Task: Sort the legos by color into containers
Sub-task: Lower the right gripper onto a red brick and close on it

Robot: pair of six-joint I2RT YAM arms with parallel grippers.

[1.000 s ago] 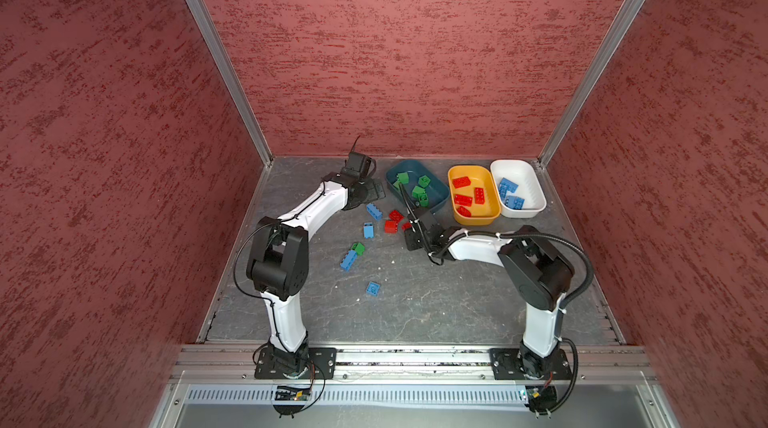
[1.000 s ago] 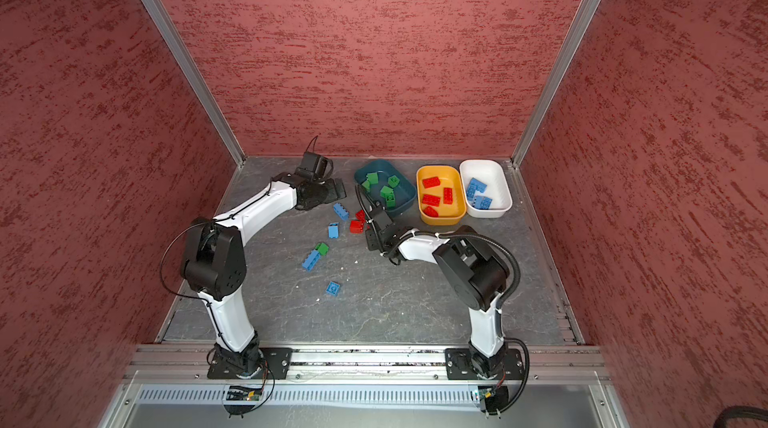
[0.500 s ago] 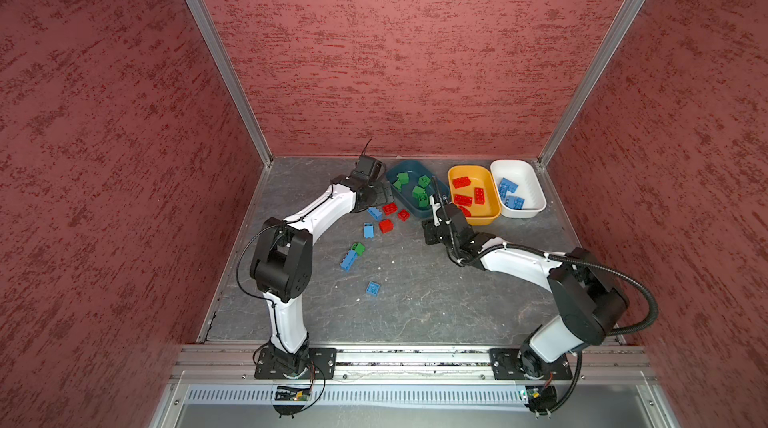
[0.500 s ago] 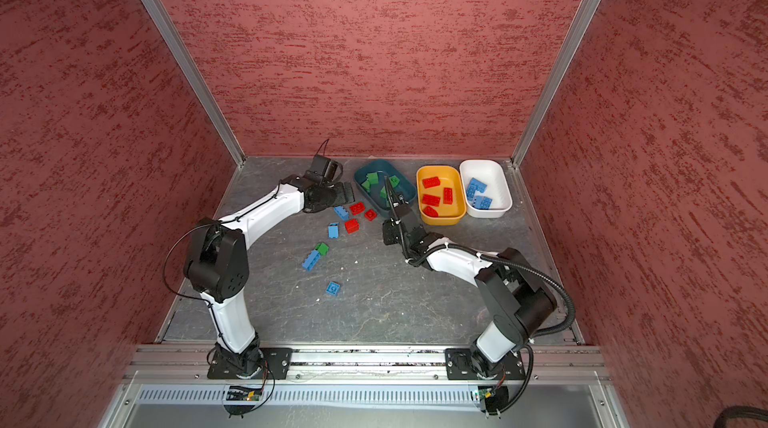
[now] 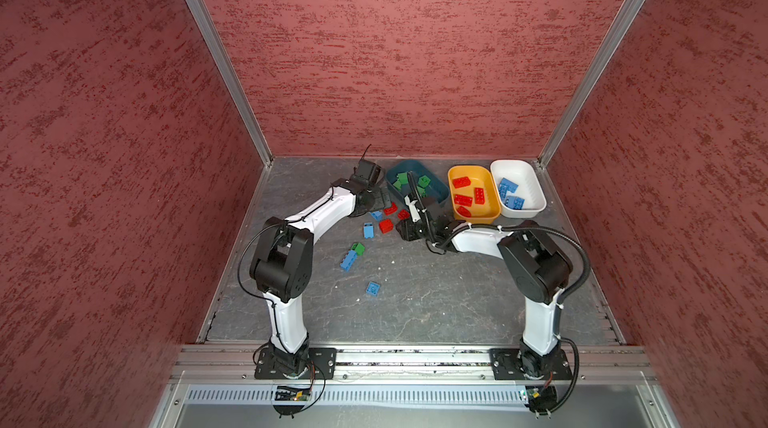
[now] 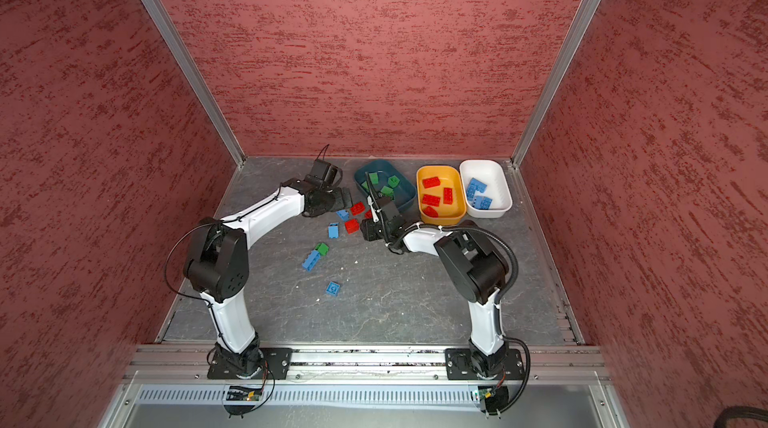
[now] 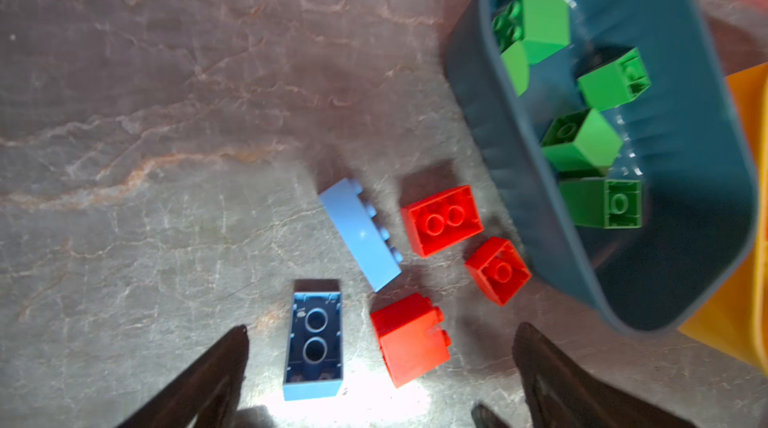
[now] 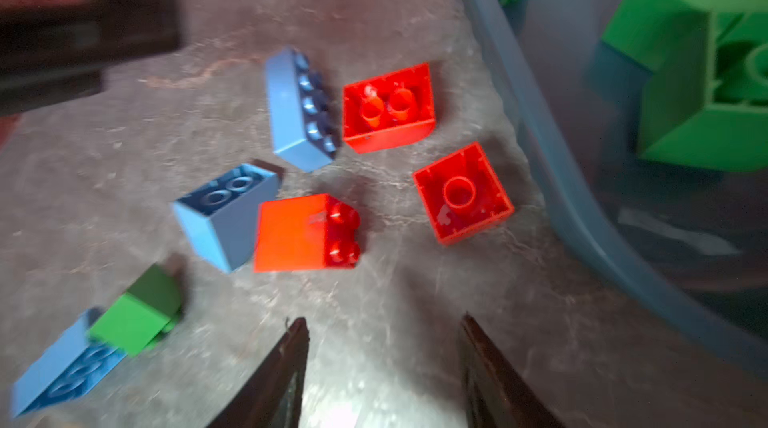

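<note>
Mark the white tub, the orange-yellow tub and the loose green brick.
white tub [image 5: 531, 182]: in a top view, bare floor.
orange-yellow tub [image 5: 482, 175]: in a top view, bare floor.
loose green brick [image 5: 357, 248]: in a top view, upper face.

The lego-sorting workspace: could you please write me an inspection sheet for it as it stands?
Surface: grey veined tabletop, no spill seen.
Job's things: dark teal plastic tub holds green studded bricks; orange-yellow plastic tub holds red bricks; white plastic tub holds light blue bricks; three stray red bricks, four stray light blue bricks and one stray green brick lie on the tabletop.
Clutter: small white specks; nothing else seen.
Tools: left tool open, empty, above the stray bricks; right tool open, empty, near the teal tub.
Cables: black cables loop along both arms.
Surroundings: red textured walls, aluminium corner posts, metal rail in front.
</note>
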